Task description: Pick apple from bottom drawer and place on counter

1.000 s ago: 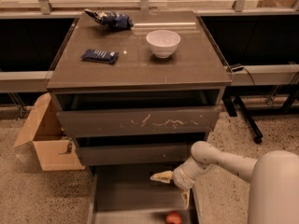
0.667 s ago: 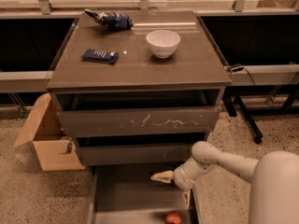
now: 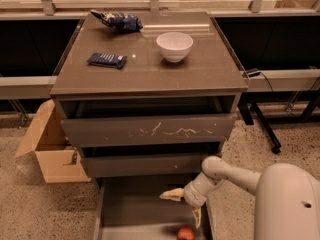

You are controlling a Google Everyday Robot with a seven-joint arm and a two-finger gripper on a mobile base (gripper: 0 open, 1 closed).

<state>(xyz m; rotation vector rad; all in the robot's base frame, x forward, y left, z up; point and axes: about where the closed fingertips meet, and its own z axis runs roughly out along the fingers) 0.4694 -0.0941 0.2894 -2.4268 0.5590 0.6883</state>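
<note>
Red apple (image 3: 186,232) is still lying in the bottom drawer (image 3: 130,206), the empty wide-open claw (image 3: 180,211) hardly shifting close by it.

the arm (image 3: 227,171) is built as a smooth white tube with rounded joints, joined to a large white shell (image 3: 287,204) marked with one small dark dot. the gripper (image 3: 179,212), found over the bottom drawer (image 3: 132,211), is formed by a white wrist and two pale yellowish pointed fingers (image 3: 171,195), spread apart.
</note>
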